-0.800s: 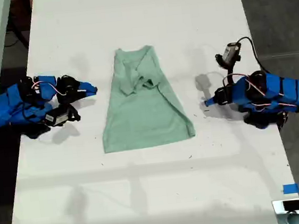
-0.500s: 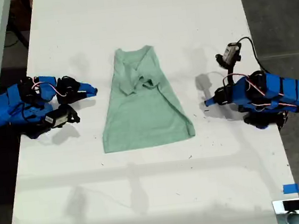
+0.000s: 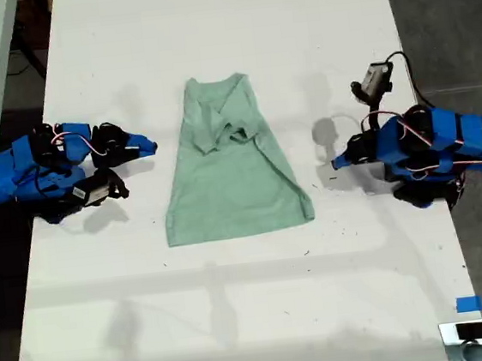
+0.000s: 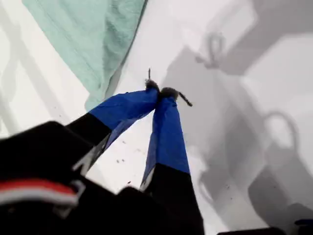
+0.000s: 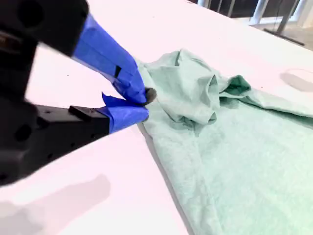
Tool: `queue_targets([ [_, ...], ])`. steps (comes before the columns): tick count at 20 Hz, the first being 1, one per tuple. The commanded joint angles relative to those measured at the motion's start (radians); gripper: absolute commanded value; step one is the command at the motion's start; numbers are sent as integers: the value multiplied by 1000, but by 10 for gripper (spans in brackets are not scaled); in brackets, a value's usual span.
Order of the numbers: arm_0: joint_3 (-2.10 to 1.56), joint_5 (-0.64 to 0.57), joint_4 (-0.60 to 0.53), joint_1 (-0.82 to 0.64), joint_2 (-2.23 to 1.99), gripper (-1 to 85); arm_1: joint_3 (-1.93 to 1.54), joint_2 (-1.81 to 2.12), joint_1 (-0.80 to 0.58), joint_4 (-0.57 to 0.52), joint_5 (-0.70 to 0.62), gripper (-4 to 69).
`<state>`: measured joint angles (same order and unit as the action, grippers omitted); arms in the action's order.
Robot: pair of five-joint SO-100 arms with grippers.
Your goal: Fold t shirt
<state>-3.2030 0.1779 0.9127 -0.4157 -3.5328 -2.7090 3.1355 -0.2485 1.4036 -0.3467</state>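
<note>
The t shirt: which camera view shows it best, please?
The exterior view: the whole t shirt lies flat on the table, sleeves folded in. The second wrist view shows its bunched sleeves and one edge; the first wrist view only a corner.

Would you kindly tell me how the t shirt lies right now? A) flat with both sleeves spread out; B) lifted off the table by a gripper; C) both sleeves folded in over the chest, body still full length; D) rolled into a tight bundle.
C: the t shirt lies on the table with its sleeves bunched over the chest, hem unfolded, both grippers clear of it.
</note>
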Motion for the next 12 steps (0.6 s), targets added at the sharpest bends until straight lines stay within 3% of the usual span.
queue_targets([
  [1,-17,-8,0,0,-5,-2,310,-364,74,-31,97,3],
  [3,-17,-8,0,5,-5,-2,476,-586,130,-31,150,43],
  [4,-17,-8,0,5,-5,-2,560,-699,164,-29,164,124],
  [8,-17,-8,0,8,-5,-2,755,-1015,239,-48,201,319],
  [12,-17,-8,0,12,-5,-2,681,-1132,241,-193,212,309],
])
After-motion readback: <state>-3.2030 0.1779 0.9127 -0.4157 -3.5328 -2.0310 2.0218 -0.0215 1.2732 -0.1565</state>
